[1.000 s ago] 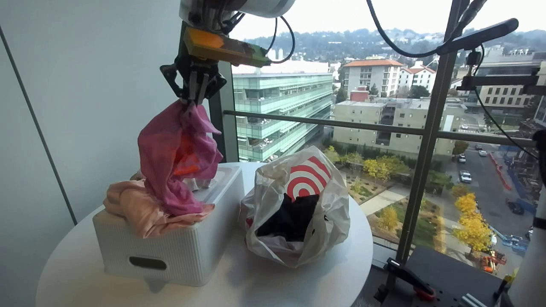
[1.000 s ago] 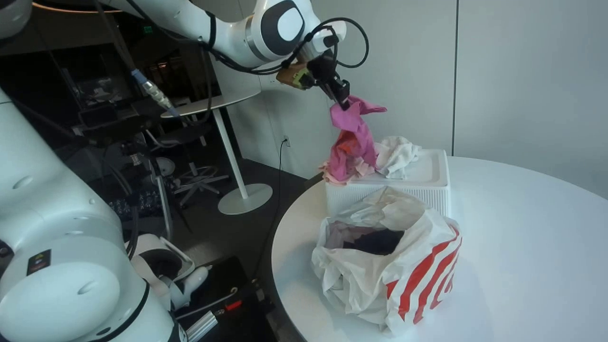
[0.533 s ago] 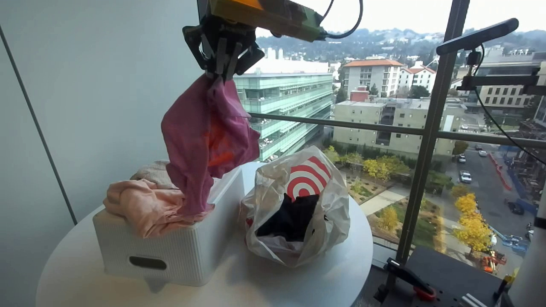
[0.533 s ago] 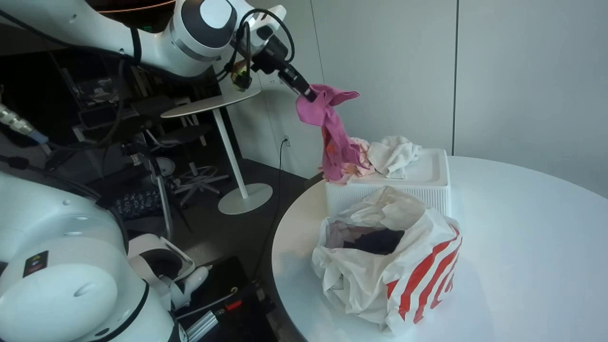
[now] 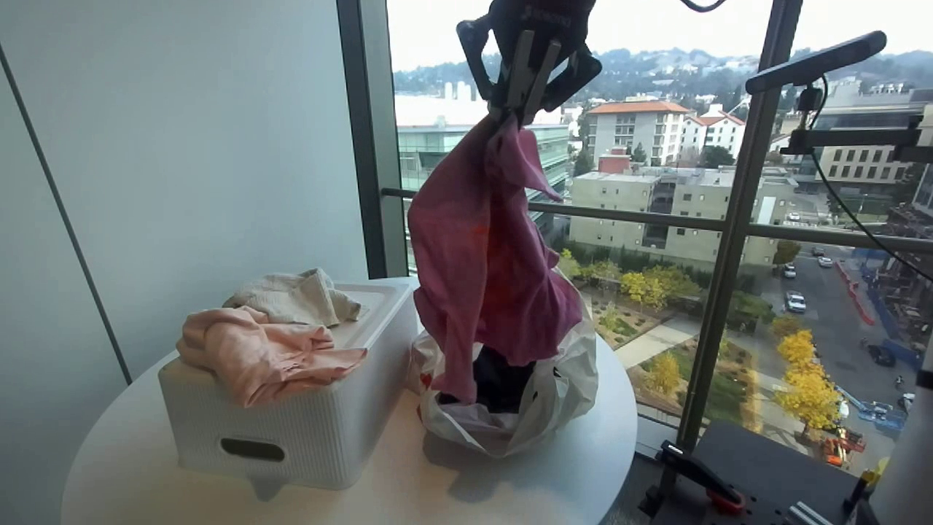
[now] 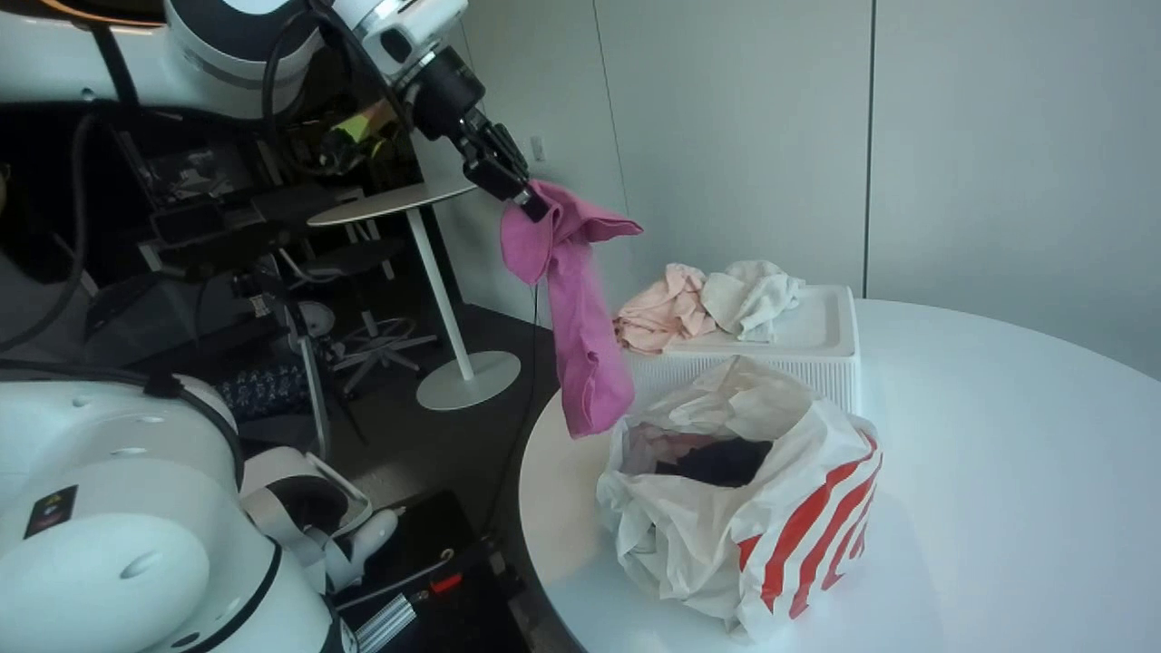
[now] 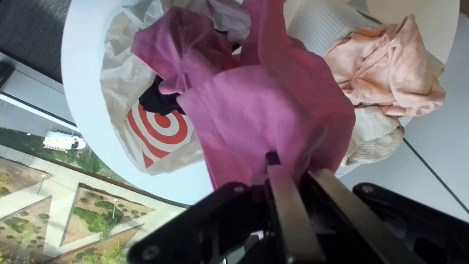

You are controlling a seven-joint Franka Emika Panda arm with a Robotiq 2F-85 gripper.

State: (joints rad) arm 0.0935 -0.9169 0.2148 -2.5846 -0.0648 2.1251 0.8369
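My gripper [image 5: 514, 117] is shut on a pink cloth [image 5: 488, 255], which dangles below it with reddish-orange patches. In the wrist view the cloth [image 7: 242, 106] is bunched at the fingertips and covers much of the picture. A white plastic bag [image 6: 680, 544] with red markings stands with its mouth up, dark fabric [image 6: 721, 461] inside. One exterior view has the cloth hanging across the bag's opening; from the other angle its lower end [image 6: 594, 408] is beside the bag's rim. A peach cloth [image 5: 251, 350] and a cream cloth [image 5: 299, 295] lie on a white box [image 5: 255, 430].
The box and the bag stand side by side on a round white table [image 6: 998, 472]. A large window with a dark frame [image 5: 729, 240] is behind. A camera on a bracket [image 5: 816, 62] sits by the window, and a second round table [image 6: 390, 204] stands farther off.
The pink cloth has come up off the box in my gripper and moved away from it, toward the bag. The peach and cream cloths now show fully on the box; the bag has not moved.
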